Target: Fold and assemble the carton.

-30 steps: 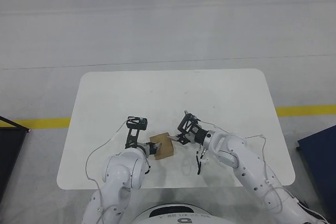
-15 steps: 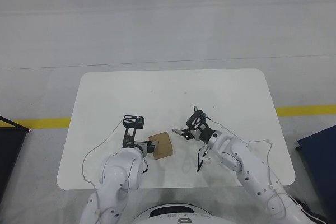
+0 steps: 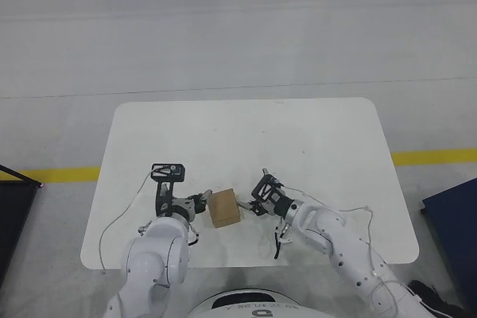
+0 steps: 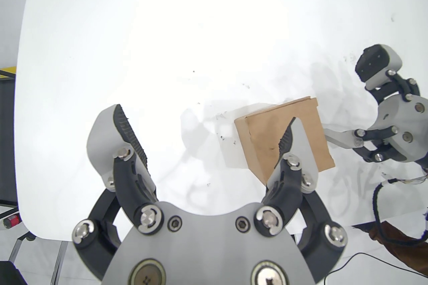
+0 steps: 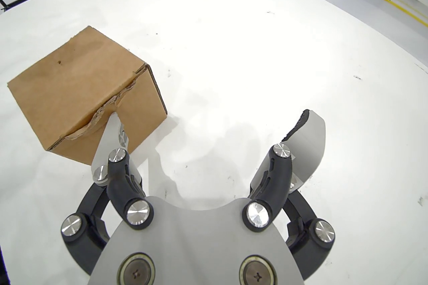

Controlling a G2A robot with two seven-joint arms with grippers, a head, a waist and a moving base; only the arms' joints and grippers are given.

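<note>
The carton (image 3: 223,208) is being flanked near the table's (image 3: 302,135) front middle by both wide-open grippers, the left gripper (image 4: 205,116) being lifted away while the right gripper's (image 5: 212,117) fingertip (image 5: 112,126) is being held against the torn flap seam.

The top camera sits above the arms and looks straight down, far enough off to take in the whole table (image 3: 302,135), all four edges, and a strip of floor (image 3: 238,48) around it. The left wrist camera rides just behind the left gripper (image 4: 205,119), close above the table's near edge, facing the far edge. The right wrist camera sits behind the right gripper (image 5: 210,117), low and close, looking obliquely across the table top to its edge. All three views share the carton (image 3: 222,207) and the table around it. The left wrist view also takes in the right gripper.
</note>
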